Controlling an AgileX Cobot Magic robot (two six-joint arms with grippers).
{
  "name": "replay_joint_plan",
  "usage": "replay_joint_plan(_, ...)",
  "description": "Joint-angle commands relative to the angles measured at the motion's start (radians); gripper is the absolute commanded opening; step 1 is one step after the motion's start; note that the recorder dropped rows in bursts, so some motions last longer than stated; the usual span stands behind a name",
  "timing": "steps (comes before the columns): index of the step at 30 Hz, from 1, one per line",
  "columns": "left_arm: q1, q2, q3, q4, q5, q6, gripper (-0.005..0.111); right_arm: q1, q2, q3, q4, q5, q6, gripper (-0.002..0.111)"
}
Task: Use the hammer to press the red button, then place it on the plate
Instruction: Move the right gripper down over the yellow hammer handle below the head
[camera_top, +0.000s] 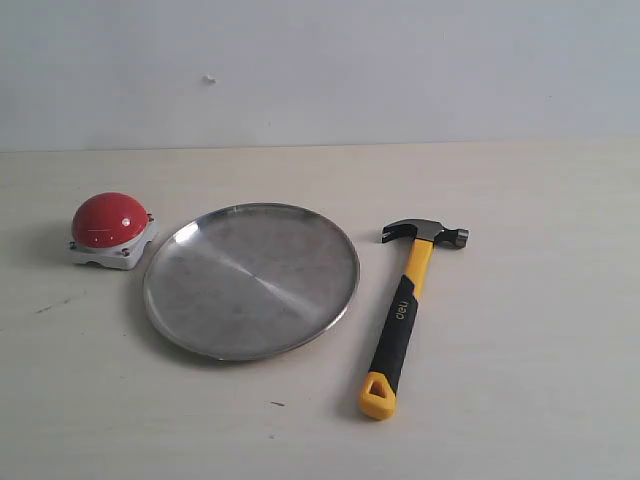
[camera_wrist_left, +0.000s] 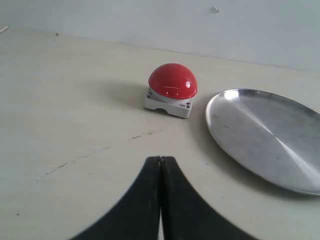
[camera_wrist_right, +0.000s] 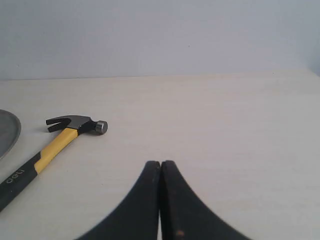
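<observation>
Lying flat on the pale tabletop (camera_top: 520, 380), the hammer (camera_top: 410, 300) sits just right of the plate (camera_top: 250, 280) in the exterior view, apart from its rim, with the dark head toward the wall and the yellow looped end nearer the camera. The red button (camera_top: 109, 220) stands just left of the plate, close to the rim but not touching. The left end effector (camera_wrist_left: 160, 161) is closed, its two dark fingers pressed together, with the button and plate well ahead of it. The right end effector (camera_wrist_right: 160, 164) is likewise closed, the hammer's head lying well apart from it.
</observation>
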Motion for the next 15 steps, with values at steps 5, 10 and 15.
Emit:
replay_joint_plan(5,0.003,-0.007,0.003,0.002,-0.004,-0.003,0.0,-0.005,-0.007,0.006,0.0,-0.009,-0.008,0.0)
replay_joint_plan(10,0.003,-0.007,0.003,0.002,-0.004,-0.003,0.0,-0.005,-0.007,0.006,-0.036,-0.045,-0.025,0.0)
replay_joint_plan(15,0.003,-0.007,0.003,0.002,-0.004,-0.003,0.0,-0.005,-0.007,0.006,0.102,-0.205,0.018,0.0)
